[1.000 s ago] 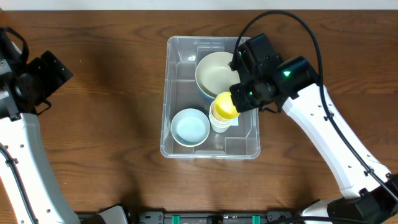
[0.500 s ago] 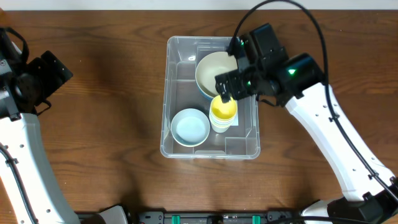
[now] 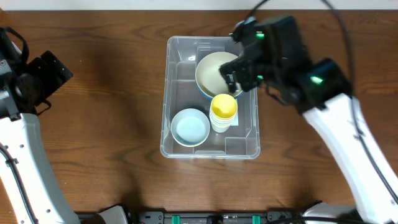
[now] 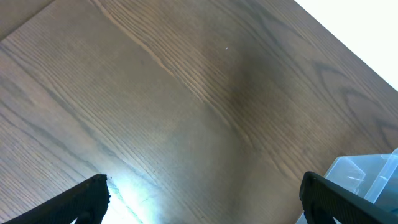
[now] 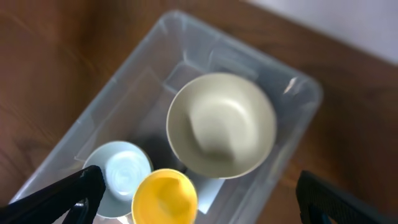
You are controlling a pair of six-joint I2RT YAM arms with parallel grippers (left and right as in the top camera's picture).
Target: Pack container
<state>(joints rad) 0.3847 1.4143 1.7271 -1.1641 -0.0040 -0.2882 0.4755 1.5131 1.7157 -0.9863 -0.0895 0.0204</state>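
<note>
— How is the right gripper (image 5: 199, 190)?
— Released, nothing in it; it hangs above the far end of the container (image 3: 166, 106), over the cream bowl (image 3: 214, 73).
— What's inside?
— That bowl, a pale blue bowl (image 3: 189, 127), a yellow cup (image 3: 223, 107); the container sits mid-desk (image 3: 93, 137), nearer the far edge.
— Anything changed?
— A second ago it was down at the cup; now it's clear of it; the left gripper (image 4: 205, 196) is released too, by the left edge.

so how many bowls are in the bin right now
2. A large cream bowl at the far end of the bin, a small pale blue bowl in its near-left part. More may be nested under the cream one.
</note>
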